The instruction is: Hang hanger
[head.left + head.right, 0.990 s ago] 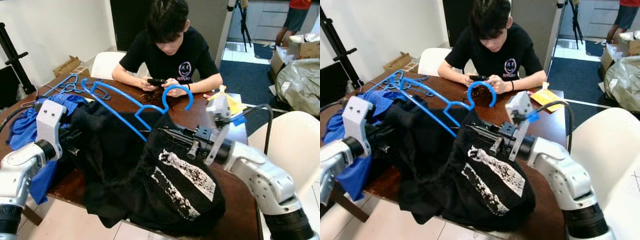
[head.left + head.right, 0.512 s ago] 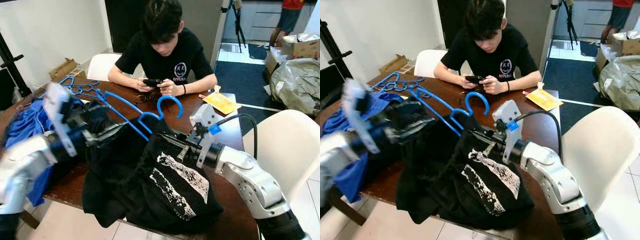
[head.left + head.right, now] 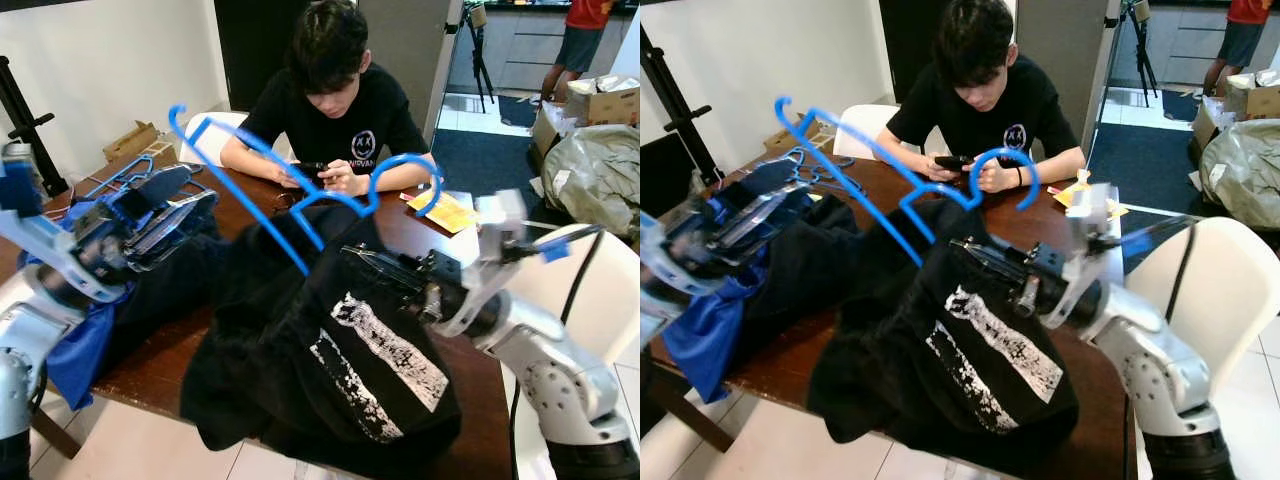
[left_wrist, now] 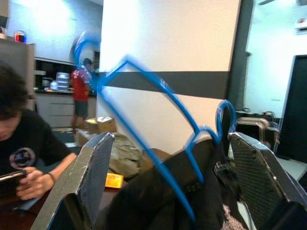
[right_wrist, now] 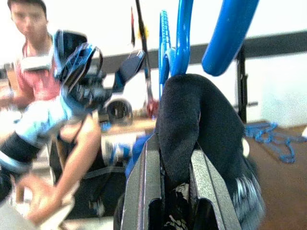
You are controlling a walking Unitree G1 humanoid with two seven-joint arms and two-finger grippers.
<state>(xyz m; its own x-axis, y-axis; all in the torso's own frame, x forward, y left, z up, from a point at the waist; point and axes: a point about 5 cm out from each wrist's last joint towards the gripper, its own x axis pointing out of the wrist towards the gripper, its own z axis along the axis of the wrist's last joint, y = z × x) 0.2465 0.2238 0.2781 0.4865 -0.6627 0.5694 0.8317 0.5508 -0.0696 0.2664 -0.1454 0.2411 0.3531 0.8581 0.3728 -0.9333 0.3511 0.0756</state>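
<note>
A blue plastic hanger (image 3: 262, 175) is held tilted in the air over the table, its hook (image 3: 400, 175) toward the seated person. A black garment with a white print (image 3: 375, 350) hangs from its neck and drapes down over the table edge. My right gripper (image 3: 352, 252) is shut on the black cloth just under the hook; in the right wrist view its fingers (image 5: 144, 182) pinch the fold of cloth (image 5: 184, 129). My left gripper (image 3: 193, 190) is open to the left of the garment, its fingers (image 4: 93, 167) wide apart with nothing between them.
A person (image 3: 330, 100) sits across the brown table (image 3: 150, 365) using a phone. A blue cloth (image 3: 85, 340) lies at the left edge, with a heap of blue hangers (image 3: 120, 175) behind it. A yellow packet (image 3: 455, 212) and a white chair (image 3: 600, 270) are on the right.
The hanger's long end has lifted off the table and now points up. My left gripper has come out of the black cloth, risen and opened. The right gripper keeps its hold.
</note>
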